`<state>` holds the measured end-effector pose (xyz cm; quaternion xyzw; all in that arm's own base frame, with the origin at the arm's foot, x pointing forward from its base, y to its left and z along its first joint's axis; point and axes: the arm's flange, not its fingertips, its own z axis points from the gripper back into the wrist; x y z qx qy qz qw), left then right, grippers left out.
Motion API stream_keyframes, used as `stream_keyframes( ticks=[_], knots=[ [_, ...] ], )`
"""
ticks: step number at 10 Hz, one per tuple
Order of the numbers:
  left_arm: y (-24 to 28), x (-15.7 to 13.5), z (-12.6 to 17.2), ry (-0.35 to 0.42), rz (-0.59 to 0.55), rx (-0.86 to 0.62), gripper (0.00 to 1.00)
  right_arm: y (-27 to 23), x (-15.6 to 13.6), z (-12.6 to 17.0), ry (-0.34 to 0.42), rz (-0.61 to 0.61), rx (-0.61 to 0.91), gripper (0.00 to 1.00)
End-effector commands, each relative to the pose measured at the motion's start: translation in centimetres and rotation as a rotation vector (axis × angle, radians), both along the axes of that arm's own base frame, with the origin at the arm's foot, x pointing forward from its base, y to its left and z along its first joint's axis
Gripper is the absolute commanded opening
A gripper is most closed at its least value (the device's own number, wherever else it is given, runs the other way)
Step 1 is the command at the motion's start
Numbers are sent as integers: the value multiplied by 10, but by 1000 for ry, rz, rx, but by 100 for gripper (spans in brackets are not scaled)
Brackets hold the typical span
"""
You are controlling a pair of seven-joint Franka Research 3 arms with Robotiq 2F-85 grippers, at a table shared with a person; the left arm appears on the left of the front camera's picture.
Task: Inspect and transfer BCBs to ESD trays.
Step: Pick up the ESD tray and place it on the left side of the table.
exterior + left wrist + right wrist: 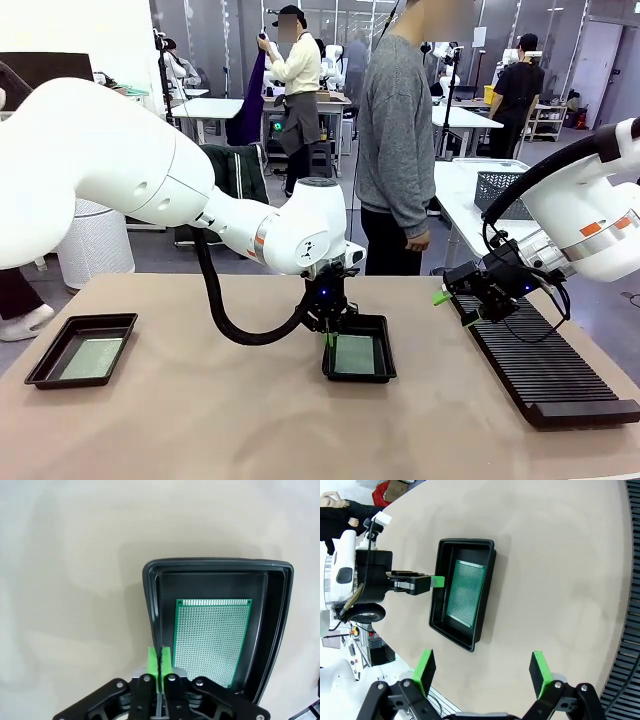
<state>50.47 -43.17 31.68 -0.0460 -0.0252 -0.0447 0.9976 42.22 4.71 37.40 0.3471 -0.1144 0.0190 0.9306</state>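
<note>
Left gripper point(328, 337) is gripping the left rim of the middle tray point(384, 374), pads pressed together with the rim between them; in the left wrist view its green pads point(160, 661) are sitting on either side of that rim. A BCB point(212, 641) is lying flat inside this tray point(272, 630). A second BCB point(93, 357) is lying in the far-left tray point(42, 367). Right gripper point(482, 671) is hanging spread wide and empty above the table, near the rack point(545, 365).
</note>
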Motion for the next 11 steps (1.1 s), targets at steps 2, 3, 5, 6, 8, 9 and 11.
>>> stream_keyframes(
  ticks=[2,3,5,6,8,9,11],
  knots=[
    [15,-4,2,-12,19,-14,3,0,-1,0,-3,-3,2,100],
    [29,-7,5,-14,24,-26,3,0,-1,0,-3,-3,2,100],
    [59,-10,8,-16,33,-33,3,0,-1,0,-3,-3,2,100],
    [74,-12,12,-23,34,-28,3,0,-1,0,-3,-3,2,100],
    [108,-17,22,-24,40,-15,3,0,-1,0,-3,-3,2,100],
    [127,-21,21,-20,43,-20,3,0,-1,0,-3,-3,2,100],
    [167,-23,22,-17,59,-26,3,0,-1,0,-3,-3,2,100]
  ],
)
